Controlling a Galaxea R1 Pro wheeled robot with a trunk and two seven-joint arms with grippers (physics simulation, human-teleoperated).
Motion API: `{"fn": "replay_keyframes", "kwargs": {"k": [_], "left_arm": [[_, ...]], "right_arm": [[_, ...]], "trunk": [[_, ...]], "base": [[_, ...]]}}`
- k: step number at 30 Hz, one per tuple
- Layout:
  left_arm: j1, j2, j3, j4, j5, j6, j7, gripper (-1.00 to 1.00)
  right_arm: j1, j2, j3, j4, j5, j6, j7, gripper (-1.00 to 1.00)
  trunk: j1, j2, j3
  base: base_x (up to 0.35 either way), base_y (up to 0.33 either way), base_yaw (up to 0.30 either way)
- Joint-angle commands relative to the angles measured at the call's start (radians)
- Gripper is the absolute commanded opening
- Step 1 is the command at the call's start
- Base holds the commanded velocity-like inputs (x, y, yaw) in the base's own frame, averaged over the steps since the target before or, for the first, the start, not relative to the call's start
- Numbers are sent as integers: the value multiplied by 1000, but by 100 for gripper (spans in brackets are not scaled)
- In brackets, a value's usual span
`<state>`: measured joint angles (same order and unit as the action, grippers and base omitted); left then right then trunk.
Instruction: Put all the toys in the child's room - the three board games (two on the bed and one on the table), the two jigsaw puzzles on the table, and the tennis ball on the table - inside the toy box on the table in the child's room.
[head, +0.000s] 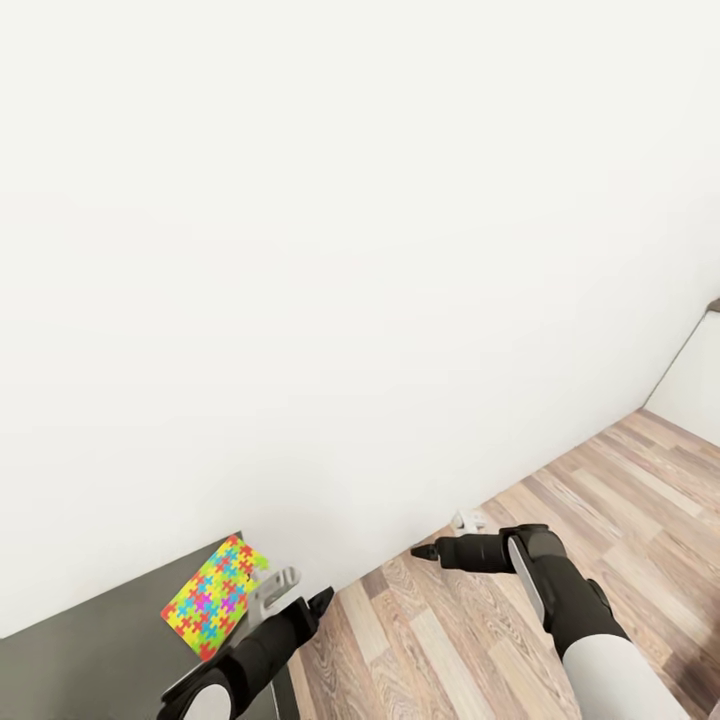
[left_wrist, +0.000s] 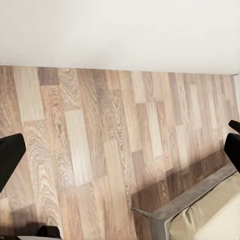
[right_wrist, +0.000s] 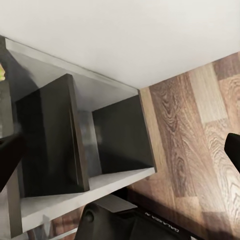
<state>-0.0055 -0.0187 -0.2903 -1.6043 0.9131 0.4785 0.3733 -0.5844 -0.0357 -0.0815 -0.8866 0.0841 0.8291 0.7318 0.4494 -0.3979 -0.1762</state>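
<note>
Here, the head view takes in mostly blank white wall (head: 350, 250), with wood-plank floor (head: 600, 520) running off to the right. At lower left sits the dark grey counter section (head: 90, 650), and on it, near its right edge, lies one flat box covered in a yellow, blue, pink and green puzzle-piece pattern (head: 213, 598), a jigsaw puzzle.

Left end effector (head: 300, 590) hangs just beside the puzzle box, at the counter's corner; its black fingers stand well apart in the left wrist view (one at each edge of the frame), so it is open and empty. Right end effector (head: 445, 535) reaches out above the floor near the wall's base. Its fingers are apart.

Left wrist view looks down on bare plank floor and, in one corner, the dark grey frame and beige mattress of the bed (left_wrist: 200, 212). Right wrist view shows the dark grey cabinet with open compartments (right_wrist: 80, 145) against the wall, the robot's black base (right_wrist: 145, 225) just beside it.
</note>
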Motion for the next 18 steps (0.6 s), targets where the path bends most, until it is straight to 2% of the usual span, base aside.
{"fn": "replay_keyframes", "kwargs": {"k": [1, 7, 18], "left_arm": [[-1, 0, -1, -2, 10, 2, 9, 100], [-1, -1, -2, -2, 10, 2, 9, 100], [-2, -1, -4, -2, 10, 2, 9, 100]], "right_arm": [[-1, 0, -3, -1, 5, 4, 9, 100], [-1, -2, -3, 0, -5, 4, 10, 100], [-2, -4, -3, 0, -10, 5, 11, 100]], "trunk": [[1, -2, -3], [1, -2, -8], [1, -2, -20]], "base": [[0, 0, 105], [0, 0, 139], [0, 0, 195]]}}
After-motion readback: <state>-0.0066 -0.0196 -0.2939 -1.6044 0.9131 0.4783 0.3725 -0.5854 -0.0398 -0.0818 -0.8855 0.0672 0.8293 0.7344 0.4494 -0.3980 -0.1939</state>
